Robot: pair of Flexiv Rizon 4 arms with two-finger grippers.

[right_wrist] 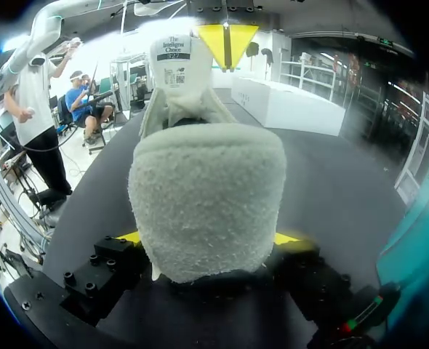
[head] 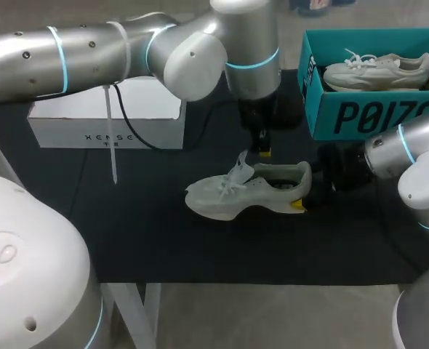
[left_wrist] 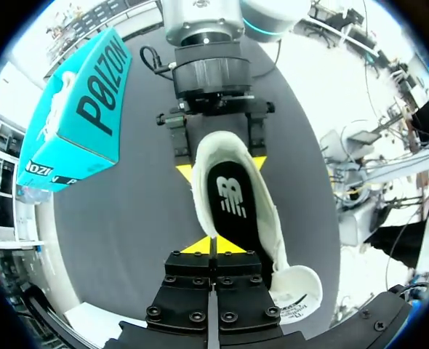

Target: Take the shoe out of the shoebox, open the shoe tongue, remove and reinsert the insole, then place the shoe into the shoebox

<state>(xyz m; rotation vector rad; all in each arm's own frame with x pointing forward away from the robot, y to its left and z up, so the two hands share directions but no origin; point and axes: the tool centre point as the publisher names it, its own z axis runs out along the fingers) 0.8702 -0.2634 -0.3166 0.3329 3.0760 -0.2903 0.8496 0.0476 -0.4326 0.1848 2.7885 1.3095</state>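
Observation:
A pale grey-white shoe [head: 236, 193] stands upright on the black mat [head: 149, 233], toe to the left. Its tongue [left_wrist: 296, 289] is folded forward, baring the black insole [left_wrist: 233, 200] inside. My right gripper [right_wrist: 209, 240] holds the fuzzy heel [right_wrist: 207, 196] between its fingers, one yellow tip on each side. My left gripper [left_wrist: 213, 246] hangs tips-down just over the shoe's opening, shut, with nothing visible between its tips. In the head view it [head: 262, 151] sits a little above the shoe's far rim. The teal shoebox [head: 345, 116] stands at the back right.
A second pale shoe [head: 378, 70] lies inside the teal shoebox. A white box [head: 105, 120] stands at the back left of the mat, under my left arm. Bare mat lies in front of the shoe and to its left.

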